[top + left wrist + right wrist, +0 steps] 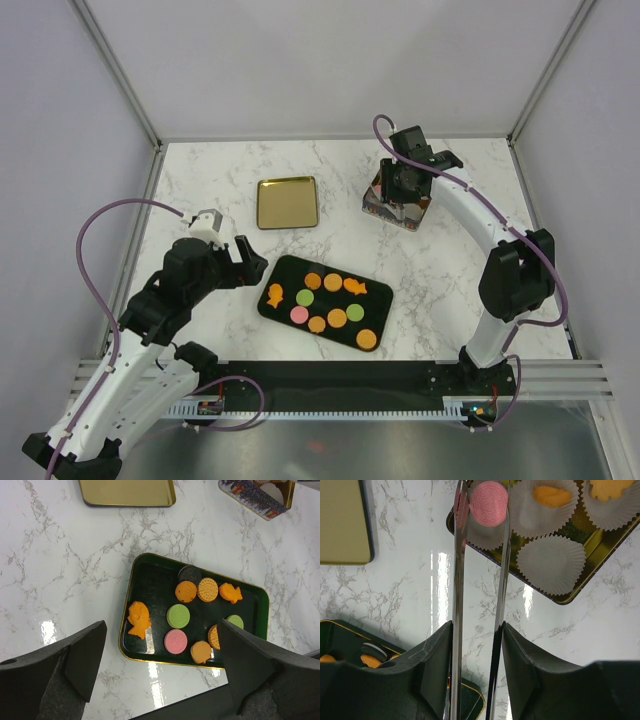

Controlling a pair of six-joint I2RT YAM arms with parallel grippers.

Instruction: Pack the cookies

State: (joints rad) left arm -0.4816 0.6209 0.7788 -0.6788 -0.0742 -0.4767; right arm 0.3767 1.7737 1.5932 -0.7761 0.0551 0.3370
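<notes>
Right jaws (pixel 476 630) narrow, clamped on the tongs (pixel 457 605); pink cookie (pixel 489 503) between the tips over a paper cup (pixel 480 540) in the tin (pixel 580 587). Left jaws (pixel 161 630) wide, holding nothing, beside the tray (pixel 150 575).
Cookies (pixel 178 616) look light, stiff and brittle: pinch the rim gently, smooth metal may slip. Most of the rest lie flat on the tray, some touching. Tin wall is close to the tips; open marble between tin and tray.

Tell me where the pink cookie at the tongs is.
Right wrist view, top centre: the pink cookie is at the tips of the tongs, over a white paper cup in the tin, left of the neighbouring cup with an orange cookie.
</notes>
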